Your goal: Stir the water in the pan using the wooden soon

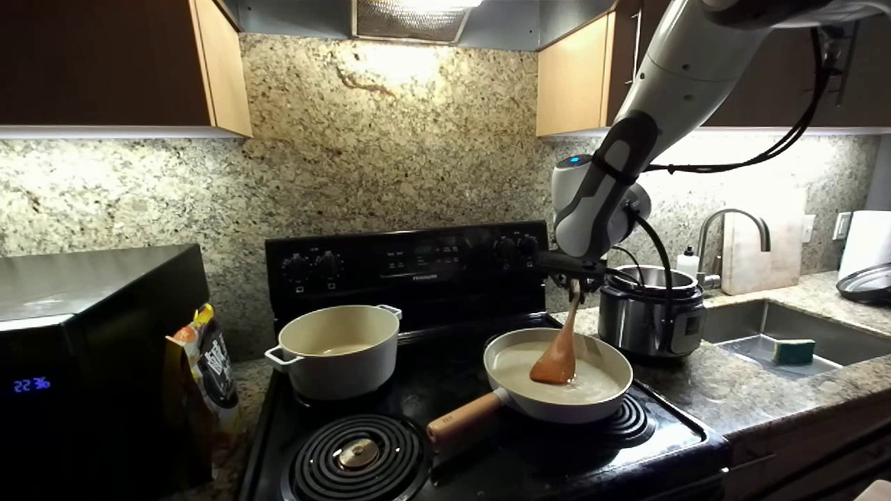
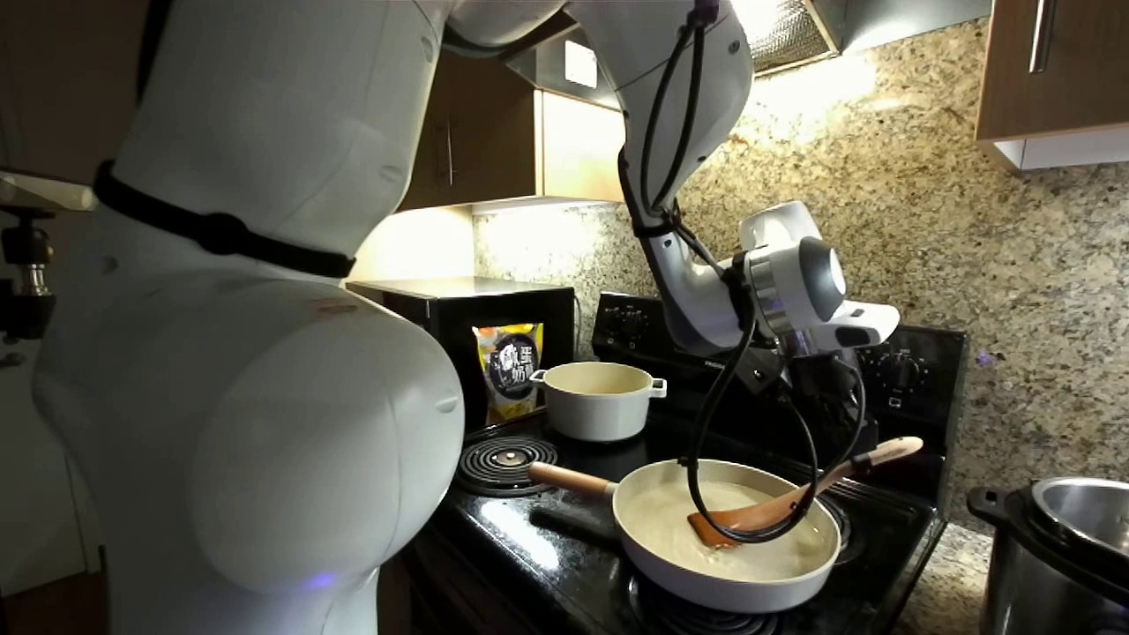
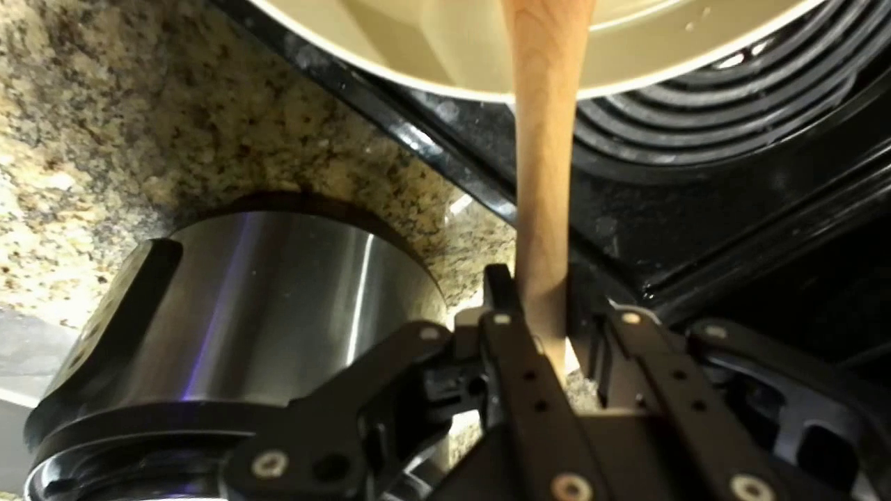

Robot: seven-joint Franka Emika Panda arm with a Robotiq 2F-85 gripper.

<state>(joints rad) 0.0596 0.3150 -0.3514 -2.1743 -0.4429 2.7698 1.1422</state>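
The light-coloured pan (image 1: 557,412) with a wooden handle stands on the stove and holds shallow water (image 1: 518,363). The pan also shows in an exterior view (image 2: 728,593) and partly at the top of the wrist view (image 3: 424,42). The wooden spoon (image 1: 555,360) slants with its flat head down in the water. It also shows in an exterior view (image 2: 763,513) and in the wrist view (image 3: 545,139). My gripper (image 3: 543,292) is shut on the spoon's handle, above and behind the pan's rim. In an exterior view the gripper (image 1: 576,277) is dark and partly shaded.
A white two-handled pot (image 1: 341,369) stands at the back of the stove (image 1: 390,445). A steel cooker (image 3: 278,306) stands on the counter close to my gripper. A sink (image 1: 835,341) with a sponge, a microwave (image 1: 104,390) and a snack bag (image 2: 512,370) are around. Cables hang from the arm.
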